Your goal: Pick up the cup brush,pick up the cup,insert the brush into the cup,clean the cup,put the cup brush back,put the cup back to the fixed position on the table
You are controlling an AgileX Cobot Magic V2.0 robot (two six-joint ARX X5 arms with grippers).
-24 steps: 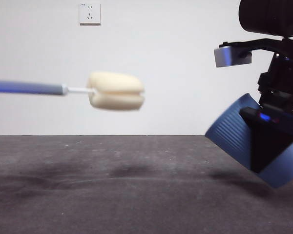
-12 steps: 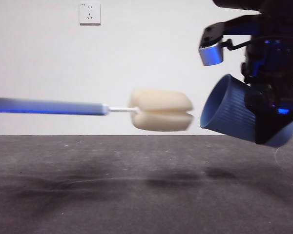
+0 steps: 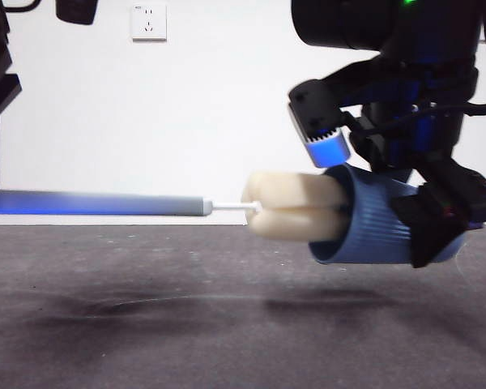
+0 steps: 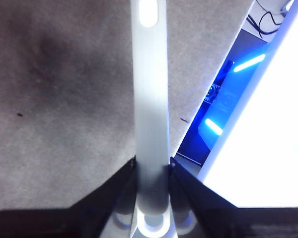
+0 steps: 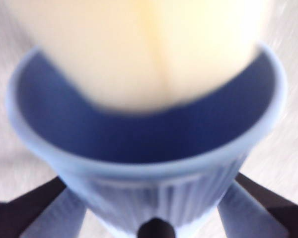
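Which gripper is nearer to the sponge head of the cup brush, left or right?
Right. The right gripper holds the cup that the sponge head is entering. The left gripper grips the cup brush's handle at its far end.

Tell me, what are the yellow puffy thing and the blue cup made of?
The puffy head looks like soft sponge foam: matte, cream-yellow, rounded, with a crease along its middle. The cup looks like hard plastic: even blue, fine straight ribs on its side, a smooth thin rim in the right wrist view. The handle looks like smooth grey plastic, though the glare leaves that unsure.
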